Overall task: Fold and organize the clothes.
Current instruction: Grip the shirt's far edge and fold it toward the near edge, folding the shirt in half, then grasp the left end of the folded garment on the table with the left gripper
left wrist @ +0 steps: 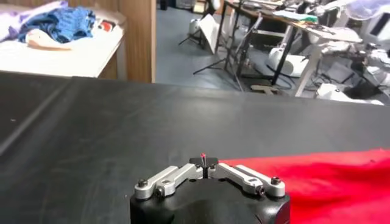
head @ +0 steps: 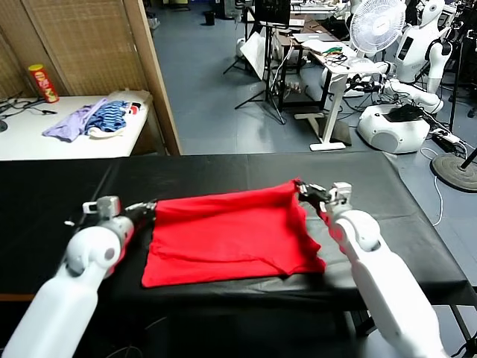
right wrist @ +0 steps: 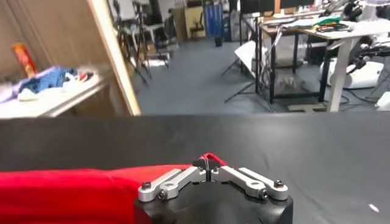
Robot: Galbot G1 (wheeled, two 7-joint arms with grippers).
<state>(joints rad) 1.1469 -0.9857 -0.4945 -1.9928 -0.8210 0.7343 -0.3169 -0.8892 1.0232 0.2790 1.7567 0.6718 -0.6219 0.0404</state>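
Observation:
The clothes are one bright red T-shirt [head: 231, 235] lying partly folded on the black table [head: 59, 194]. Its far edge is raised a little between my two grippers. My left gripper [head: 149, 208] is at the shirt's far left corner. In the left wrist view that gripper [left wrist: 203, 163] is shut, with a thin sliver of red cloth pinched between its tips, and the shirt [left wrist: 329, 182] spreads to one side. My right gripper [head: 302, 189] is at the far right corner. The right wrist view shows it [right wrist: 208, 163] shut on a small loop of the red shirt [right wrist: 73, 189].
Behind the black table, at the far left, a white side table [head: 30, 138] holds a heap of lilac and blue-striped garments [head: 97, 119] and a red can [head: 42, 82]. A wooden partition [head: 153, 74] stands beside it. Desks, a fan [head: 376, 26] and other robots fill the back right.

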